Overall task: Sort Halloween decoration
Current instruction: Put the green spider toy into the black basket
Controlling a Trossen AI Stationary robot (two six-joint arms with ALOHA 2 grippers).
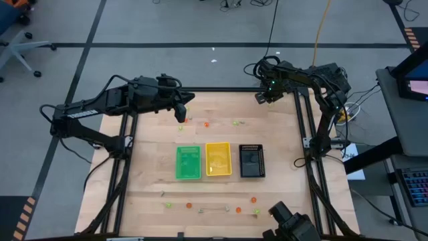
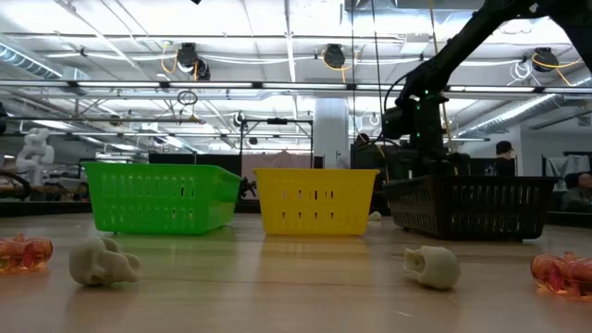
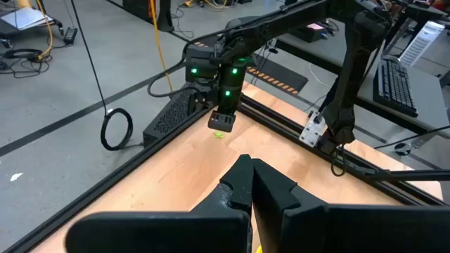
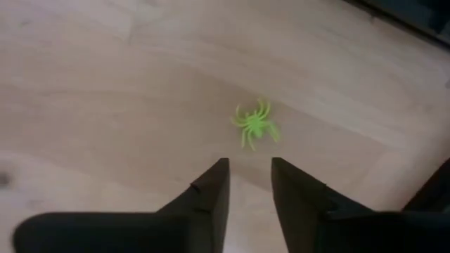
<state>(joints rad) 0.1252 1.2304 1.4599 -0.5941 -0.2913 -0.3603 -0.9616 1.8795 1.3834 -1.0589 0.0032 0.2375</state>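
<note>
1. Now at the pick-up step: hovering low with the right gripper over a green spider near the far right corner of the table, fingers a little apart, holding nothing.
2. Holding the left gripper up over the far left part of the table, fingers pressed together, nothing between them.
3. Next, most likely: going down around the spider, pinching it softly, then carrying it to the green tray. Hard to grab, probably, being so small and flat.
4. Counting trays: three in a row, the green tray, the yellow tray and the black tray.
5. Counting little toys from above: five orange ones and at least three more green ones. From low down: two pale skulls near the front edge. Too tiny to count the rest.
</note>
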